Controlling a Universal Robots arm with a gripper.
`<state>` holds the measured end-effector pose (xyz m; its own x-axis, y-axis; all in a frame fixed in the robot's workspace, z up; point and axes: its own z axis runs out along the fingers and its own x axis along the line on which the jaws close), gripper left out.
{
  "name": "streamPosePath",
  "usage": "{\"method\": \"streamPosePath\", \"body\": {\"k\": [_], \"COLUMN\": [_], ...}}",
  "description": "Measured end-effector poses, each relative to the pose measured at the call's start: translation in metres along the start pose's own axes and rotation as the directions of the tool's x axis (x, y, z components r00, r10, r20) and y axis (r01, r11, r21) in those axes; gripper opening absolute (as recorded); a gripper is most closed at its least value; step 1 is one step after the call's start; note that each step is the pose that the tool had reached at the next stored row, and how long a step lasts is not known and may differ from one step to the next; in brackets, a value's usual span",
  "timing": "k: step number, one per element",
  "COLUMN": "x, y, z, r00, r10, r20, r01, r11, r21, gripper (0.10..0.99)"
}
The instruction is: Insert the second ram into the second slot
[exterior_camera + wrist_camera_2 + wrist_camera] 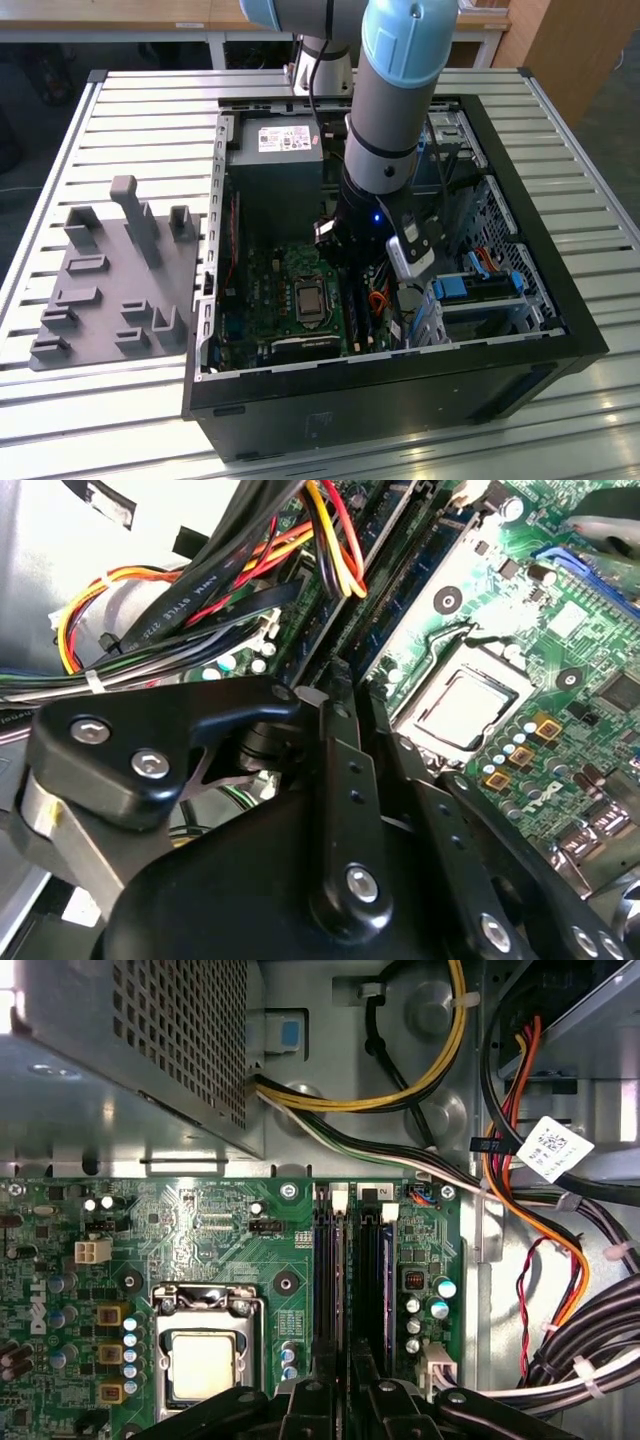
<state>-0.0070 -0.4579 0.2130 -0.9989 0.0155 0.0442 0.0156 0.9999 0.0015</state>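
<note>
1. My arm (400, 110) reaches down into the open case (560, 335), which stands on the bench (110, 110). In the exterior view my pincer is low in the middle of the frame, over the board.
2. In the first wrist view my pincer (345, 1400) sits right at the near end of the slots (328, 1270), beside the socket (205, 1360). I cannot tell whether it is apart or clamped.
3. In the second wrist view a long dark-blue strip runs from the pincer (335, 695) along the slot bank. I take it for the ram (410, 580), standing on edge in the slots. I cannot tell how deep it sits.
4. To do this well, I judge the stick must stay parallel to its slot, with no twist and the edge square in the channel.
5. The push should go straight down into the board (200, 1220), spread evenly along the stick. A tilted press could jam one end.
6. The white latches (340, 1198) at the far end should be free to close.
7. The cables (520, 1160) run just beside the slots. I should stay clear of them.
</note>
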Motion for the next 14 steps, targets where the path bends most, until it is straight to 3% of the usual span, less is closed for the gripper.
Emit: {"method": "streamPosePath", "body": {"k": [5, 11, 13, 14], "x": [0.0003, 0.0008, 0.0009, 0.001], "y": [0.0, 0.0001, 0.0001, 0.0001], "z": [-0.0061, -0.0189, -0.0213, -0.0221], "r00": [1.0, 1.0, 1.0, 1.0], "r10": [0.0, 0.0, 0.0, 0.0], "r20": [-0.0001, -0.0009, -0.0013, -0.0013], "r01": [0.0, 0.0, 0.0, 0.0], "r11": [1.0, 1.0, 1.0, 1.0], "r21": [0.0, 0.004, 0.005, 0.005], "gripper": [0.212, 0.212, 0.196, 0.129]}}
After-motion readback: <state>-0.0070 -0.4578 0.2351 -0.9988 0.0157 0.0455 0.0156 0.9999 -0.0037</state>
